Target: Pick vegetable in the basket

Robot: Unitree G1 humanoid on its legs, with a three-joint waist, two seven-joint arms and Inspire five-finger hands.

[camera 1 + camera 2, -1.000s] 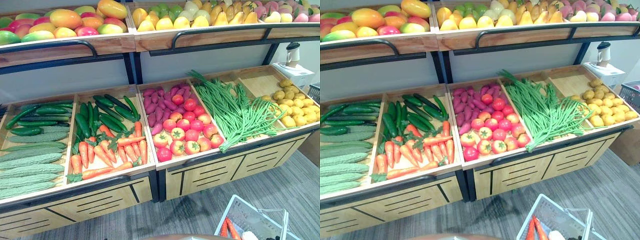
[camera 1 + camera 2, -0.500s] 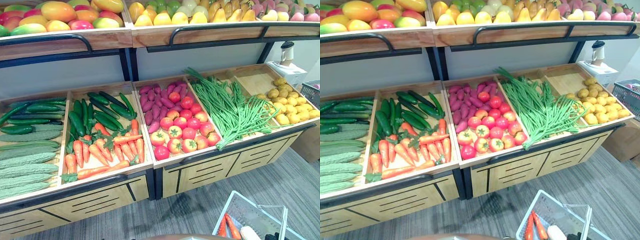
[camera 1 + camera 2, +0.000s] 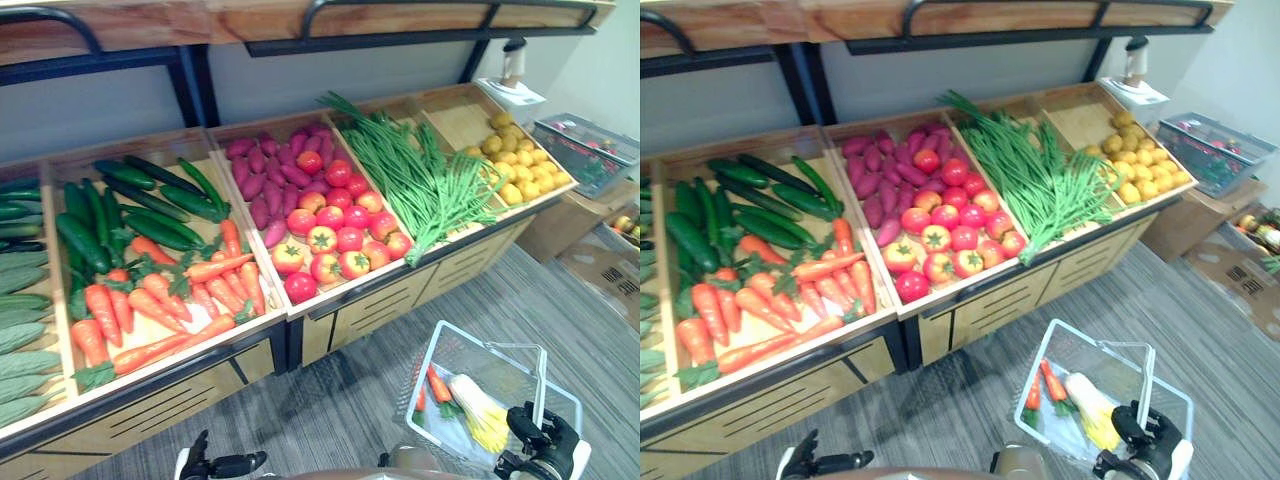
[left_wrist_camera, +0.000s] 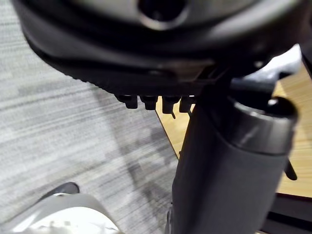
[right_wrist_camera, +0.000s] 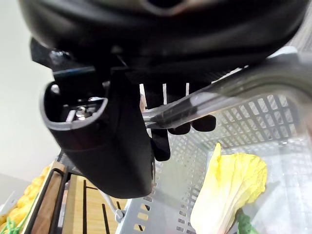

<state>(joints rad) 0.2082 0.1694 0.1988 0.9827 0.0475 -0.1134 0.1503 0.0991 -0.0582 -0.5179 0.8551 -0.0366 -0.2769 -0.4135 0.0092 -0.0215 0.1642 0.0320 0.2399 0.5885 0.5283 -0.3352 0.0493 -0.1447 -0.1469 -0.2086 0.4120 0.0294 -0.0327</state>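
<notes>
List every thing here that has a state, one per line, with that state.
White wire basket: upright, hanging by its handle, partly filled.
Right hand: shut on the handle.
Left hand: open, holding nothing.
Orange carrots: lying inside the basket.
Pale yellow cabbage: lying inside the basket.
Wooden display bins: stocked with vegetables.

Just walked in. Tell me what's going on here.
The robot stands at a vegetable stand. Its right hand is curled round the handle of a white wire basket down at its right side. Inside lie carrots and a pale yellow leafy vegetable. The left hand hangs low, fingers relaxed, holding nothing. Neither hand is reaching into the stand at this moment.
</notes>
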